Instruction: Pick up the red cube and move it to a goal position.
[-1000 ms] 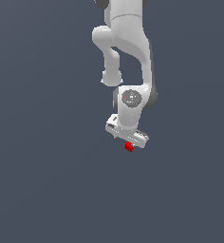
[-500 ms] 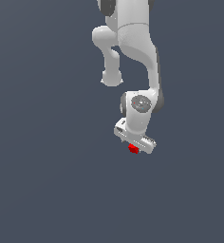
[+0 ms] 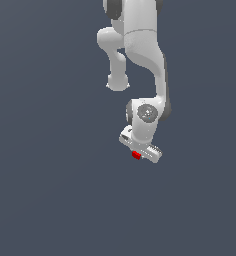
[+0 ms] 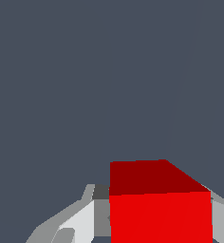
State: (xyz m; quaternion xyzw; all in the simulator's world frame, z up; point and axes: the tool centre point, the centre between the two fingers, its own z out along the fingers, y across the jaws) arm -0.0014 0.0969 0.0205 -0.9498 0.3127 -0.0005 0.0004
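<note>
The red cube (image 3: 136, 155) is a tiny bright red block held under the white gripper (image 3: 137, 156) at the end of the white arm, in the middle of the exterior view. In the wrist view the red cube (image 4: 159, 204) fills the space between the two grey-white fingers (image 4: 80, 219), which press on its two sides. The gripper (image 4: 156, 223) is shut on the cube. The fingertips themselves are hidden by the hand in the exterior view.
The white arm (image 3: 140, 55) reaches down from the top of the exterior view. A plain dark grey surface (image 3: 50, 175) fills the background in both views. No other object shows.
The gripper with the red cube in it has moved toward the exterior view's right and a little lower across the frames. The hand has turned somewhat.
</note>
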